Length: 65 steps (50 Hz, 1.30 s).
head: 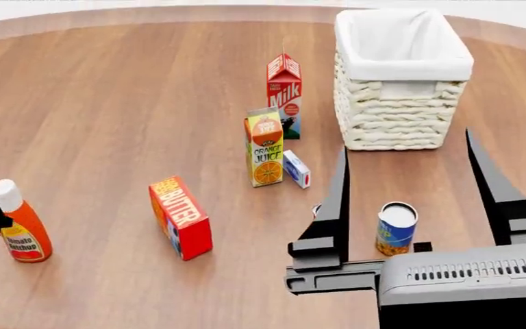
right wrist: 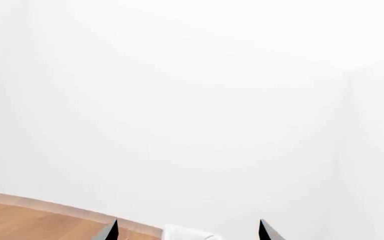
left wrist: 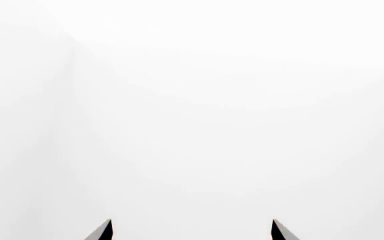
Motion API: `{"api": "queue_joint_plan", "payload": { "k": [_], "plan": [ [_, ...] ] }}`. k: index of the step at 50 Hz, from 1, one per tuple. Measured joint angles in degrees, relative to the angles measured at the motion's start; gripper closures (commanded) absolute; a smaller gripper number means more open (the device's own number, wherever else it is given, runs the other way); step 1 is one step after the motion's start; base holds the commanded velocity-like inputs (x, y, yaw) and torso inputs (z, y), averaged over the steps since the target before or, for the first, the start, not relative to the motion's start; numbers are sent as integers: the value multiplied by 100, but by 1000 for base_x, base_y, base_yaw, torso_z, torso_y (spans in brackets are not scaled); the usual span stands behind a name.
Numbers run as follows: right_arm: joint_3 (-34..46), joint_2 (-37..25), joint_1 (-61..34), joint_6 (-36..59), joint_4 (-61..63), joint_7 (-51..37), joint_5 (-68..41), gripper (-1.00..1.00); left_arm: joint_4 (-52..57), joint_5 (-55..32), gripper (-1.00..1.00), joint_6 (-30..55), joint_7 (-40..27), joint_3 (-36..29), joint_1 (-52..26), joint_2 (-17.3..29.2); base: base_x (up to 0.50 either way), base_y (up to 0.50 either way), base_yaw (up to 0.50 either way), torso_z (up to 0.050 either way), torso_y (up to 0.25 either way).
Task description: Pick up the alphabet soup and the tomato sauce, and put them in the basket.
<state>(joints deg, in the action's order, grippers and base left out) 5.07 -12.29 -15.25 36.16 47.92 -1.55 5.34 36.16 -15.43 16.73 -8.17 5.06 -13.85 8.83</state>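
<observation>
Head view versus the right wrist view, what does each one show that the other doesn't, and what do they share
Only the head view shows the alphabet soup standing between the open right gripper's fingers, plus the milk carton, orange juice carton, butter box and ketchup bottle. The right wrist view shows much more of the white wall beyond the table. Both show the wooden table, the gripper's fingers, and what looks like the basket liner's edge.

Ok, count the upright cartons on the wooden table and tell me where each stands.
2. The red milk carton stands left of the cream wicker basket; the orange-and-green juice carton stands just in front of it. The right end effector may hide others.
</observation>
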Motion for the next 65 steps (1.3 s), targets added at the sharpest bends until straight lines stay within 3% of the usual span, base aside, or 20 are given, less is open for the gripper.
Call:
{"api": "queue_joint_plan", "payload": {
  "k": [36, 57, 65],
  "plan": [
    [133, -106, -94, 171, 263, -71, -36, -100, 302, -409, -100, 254, -194, -14, -28, 172, 0, 0, 0, 50, 0],
    [191, -106, -39, 99, 243, -106, -172, -100, 387, -875, -100, 345, -280, 122, 37, 189, 0, -379, 0, 0, 0],
    [248, -158, -2, 49, 209, -144, -131, -100, 394, -935, -100, 331, -304, 107, 52, 207, 0, -9, 0, 0, 0]
  ]
}}
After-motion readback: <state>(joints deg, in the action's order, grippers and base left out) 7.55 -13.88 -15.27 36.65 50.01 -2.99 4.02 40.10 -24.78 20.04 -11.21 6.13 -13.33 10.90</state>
